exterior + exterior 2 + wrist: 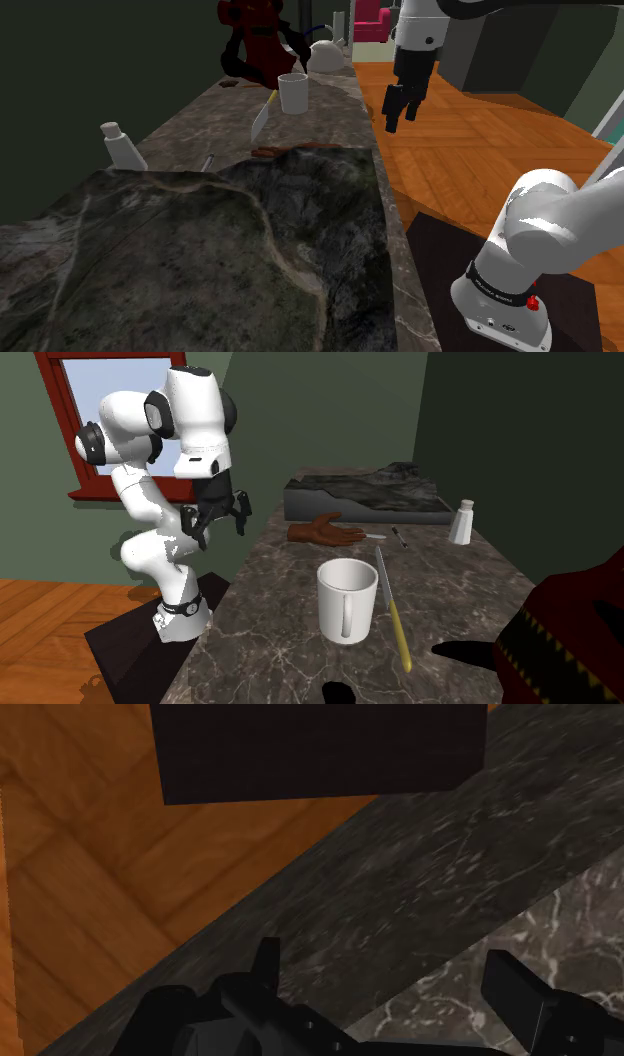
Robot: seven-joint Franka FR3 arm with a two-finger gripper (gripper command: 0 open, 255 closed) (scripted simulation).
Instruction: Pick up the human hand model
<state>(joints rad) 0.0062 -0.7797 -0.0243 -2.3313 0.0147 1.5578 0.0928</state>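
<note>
Hand model (325, 532) on counter (262, 620), between mug (347, 600) and relief block (365, 495); knife (392, 607) beside mug.

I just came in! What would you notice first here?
The big white robot arm stands out, its black tool hanging open at the edge of the marbled counter. Then comes the brown hand model lying flat on the counter, apart from the tool, with a white mug nearer the second exterior view's camera.
</note>
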